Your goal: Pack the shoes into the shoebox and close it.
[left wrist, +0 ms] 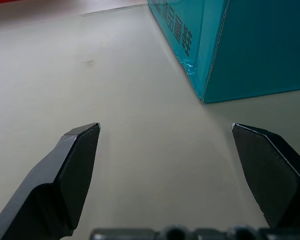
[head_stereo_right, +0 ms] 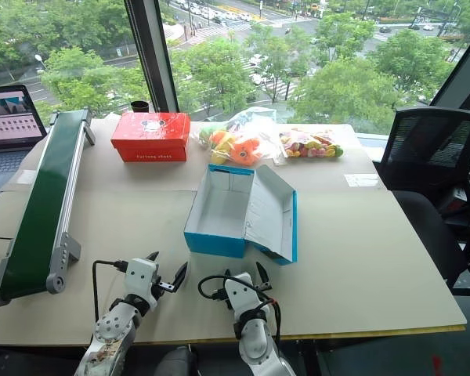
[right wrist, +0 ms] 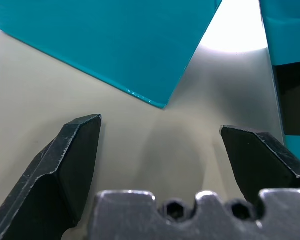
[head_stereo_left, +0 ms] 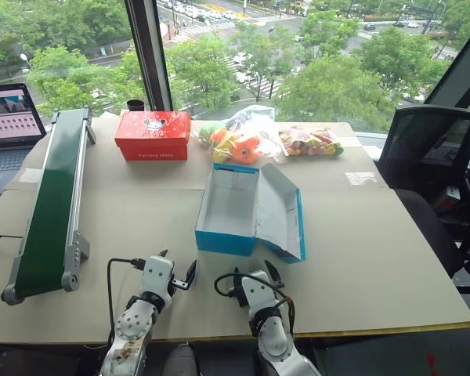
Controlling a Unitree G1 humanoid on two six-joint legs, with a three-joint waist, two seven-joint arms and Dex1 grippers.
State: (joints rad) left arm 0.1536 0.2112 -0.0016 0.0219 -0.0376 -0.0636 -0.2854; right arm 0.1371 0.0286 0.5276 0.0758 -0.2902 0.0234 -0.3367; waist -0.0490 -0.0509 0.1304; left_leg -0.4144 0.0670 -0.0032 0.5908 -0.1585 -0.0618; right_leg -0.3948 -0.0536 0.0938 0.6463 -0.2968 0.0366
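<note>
Both grippers, the left gripper [head_stereo_left: 180,269] and the right gripper [head_stereo_left: 254,273], hung spread wide and empty just above the worktop [head_stereo_left: 360,251] near its front edge. Beyond them, toward the middle of the worktop, the blue shoebox [head_stereo_left: 227,205] stood open, its lid [head_stereo_left: 280,210] tilted out to the right. A red-orange box [head_stereo_left: 153,135] and bagged toys [head_stereo_left: 239,142] lay along the far edge.

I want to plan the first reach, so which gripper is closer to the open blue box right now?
Right. The right gripper sits just in front of the blue box, near its lid corner; the left gripper is off toward its left front corner, slightly farther.
</note>
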